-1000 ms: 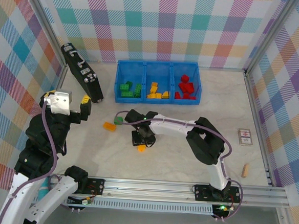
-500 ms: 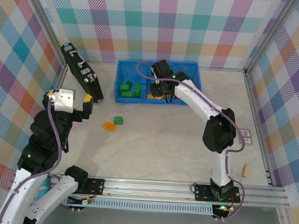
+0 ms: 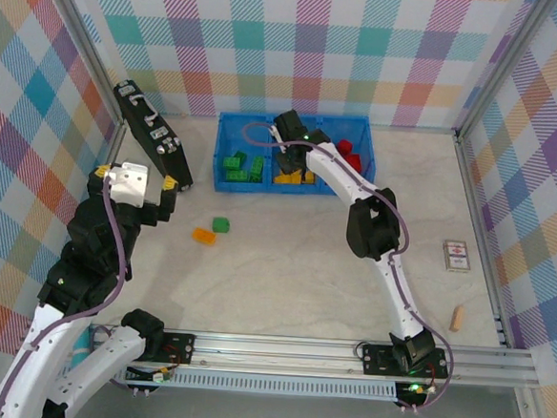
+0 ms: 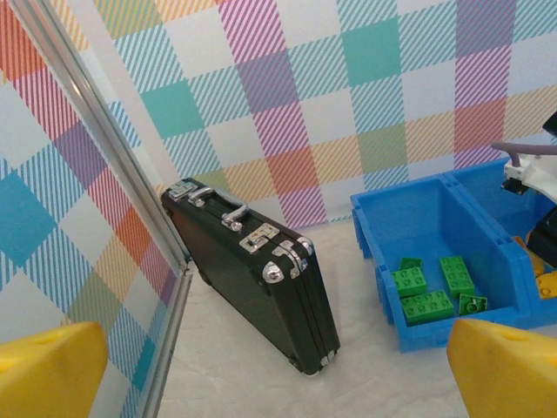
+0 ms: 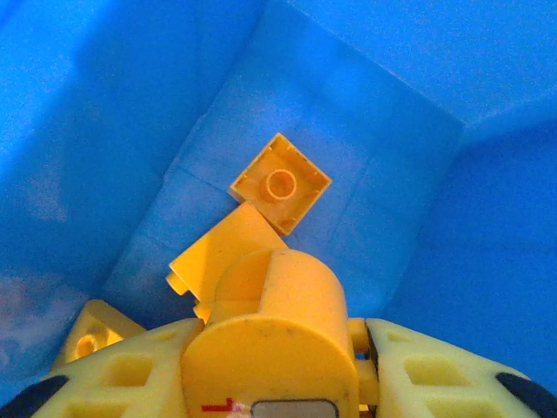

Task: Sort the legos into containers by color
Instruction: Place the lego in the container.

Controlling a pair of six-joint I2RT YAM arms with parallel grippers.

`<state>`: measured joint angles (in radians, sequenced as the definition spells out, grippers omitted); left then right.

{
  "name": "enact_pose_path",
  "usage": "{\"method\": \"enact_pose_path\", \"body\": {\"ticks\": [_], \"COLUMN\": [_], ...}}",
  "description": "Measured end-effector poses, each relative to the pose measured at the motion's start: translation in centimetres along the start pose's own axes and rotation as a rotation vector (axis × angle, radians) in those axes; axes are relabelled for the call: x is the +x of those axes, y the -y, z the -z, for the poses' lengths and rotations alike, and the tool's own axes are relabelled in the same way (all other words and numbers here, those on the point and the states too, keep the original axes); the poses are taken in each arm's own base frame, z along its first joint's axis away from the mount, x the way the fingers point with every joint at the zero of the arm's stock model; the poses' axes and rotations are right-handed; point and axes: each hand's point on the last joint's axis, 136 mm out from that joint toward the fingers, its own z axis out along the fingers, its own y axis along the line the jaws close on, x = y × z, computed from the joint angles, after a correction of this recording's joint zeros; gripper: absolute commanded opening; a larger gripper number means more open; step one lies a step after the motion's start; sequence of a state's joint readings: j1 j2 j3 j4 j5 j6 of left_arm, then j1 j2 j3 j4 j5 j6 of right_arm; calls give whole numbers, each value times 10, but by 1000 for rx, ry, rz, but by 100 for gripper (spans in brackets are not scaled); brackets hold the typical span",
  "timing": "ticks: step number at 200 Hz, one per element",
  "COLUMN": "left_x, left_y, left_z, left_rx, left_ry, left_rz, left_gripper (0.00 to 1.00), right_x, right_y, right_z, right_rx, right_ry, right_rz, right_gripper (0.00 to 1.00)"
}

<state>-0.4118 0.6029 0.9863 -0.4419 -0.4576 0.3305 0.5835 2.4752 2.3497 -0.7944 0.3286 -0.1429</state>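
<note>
blue tray (image 3: 241, 130): one, with three boxes
green brick (image 3: 221, 225) on the table: one
orange brick (image 3: 203, 235) on the table: one
round yellow brick (image 5: 270, 322): one
black case (image 3: 150, 133): one
card (image 3: 457, 256): one
cork (image 3: 457, 318): one

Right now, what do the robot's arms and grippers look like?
The left arm and right arm are white links with bulky black joints, a purple cable running along each. The left gripper has blocky bright yellow fingers and a white block at its wrist. The right gripper has paler yellow fingers with cut-out hollows.
</note>
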Motion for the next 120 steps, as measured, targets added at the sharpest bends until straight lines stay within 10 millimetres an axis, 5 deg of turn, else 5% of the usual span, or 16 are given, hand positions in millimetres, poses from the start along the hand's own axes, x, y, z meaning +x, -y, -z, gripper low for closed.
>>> {"method": "enact_pose_path", "body": {"ticks": [45,70,99,120], "left_x": [-2,-4,-13,-19], "left_y": [5,4,-4,-8], "left_z": [2,6,16,27], "left_rx": [22,20,15,21], "left_ry": [11,21,60,100], "left_rz": [-11,-8,12,30], "left_gripper": [100,100,100,100], "right_x": [3,2,-6,-10], "right_y": [-1,0,-2,-30], "right_z": [2,15,55,102], "right_rx": [-13,-22,-53,-136], "right_ry": [-1,6,72,162], "right_rz": [3,-2,37,173], "right_gripper": [64,64,71,75]}}
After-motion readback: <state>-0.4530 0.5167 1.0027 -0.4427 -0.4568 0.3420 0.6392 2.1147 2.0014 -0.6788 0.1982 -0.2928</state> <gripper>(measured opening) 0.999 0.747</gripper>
